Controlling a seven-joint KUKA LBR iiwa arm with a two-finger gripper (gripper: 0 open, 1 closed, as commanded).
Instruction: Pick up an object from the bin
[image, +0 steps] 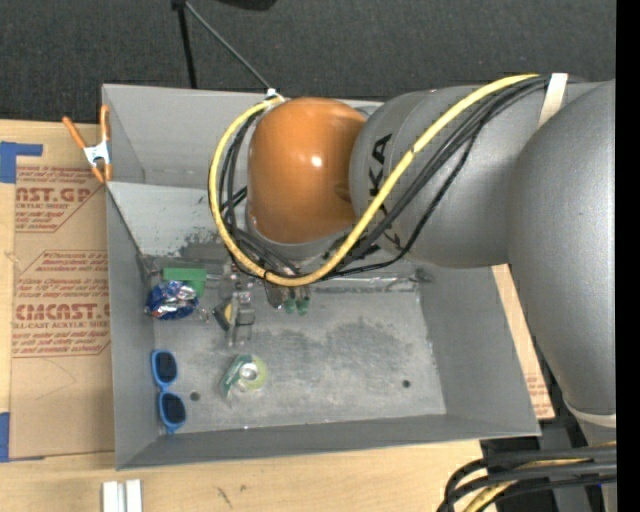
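**Four loose things in the bin, gripper low over the left half**

Four items are catalogued on the floor of the grey bin (370, 360), all in its left half; the right half is bare metal.

1. Gripper (238, 312): hangs under the orange cover (300, 165) of the wrist, close to the floor and somewhat left of the bin's middle. Whether it is open or closed cannot be told, and nothing can be seen held in it.
2. Clear round piece (243, 375), greenish tint: lies just beside the gripper, straight toward the bin's front edge. By position it is the nearest candidate.
3. Crumpled blue wrapper (172, 300): near the left wall, level with the gripper and apart from it.
4. Green block (185, 277): touches or almost touches the wrapper on its far side, close to the back-left corner.
5. Blue sunglasses (167, 388): in the front-left corner, long axis running along the left wall, well apart from the gripper.

Judgement: a pick of item 2 would call for a short shift toward the front edge before closing. Items 3 and 4 lie sideways toward the left wall.
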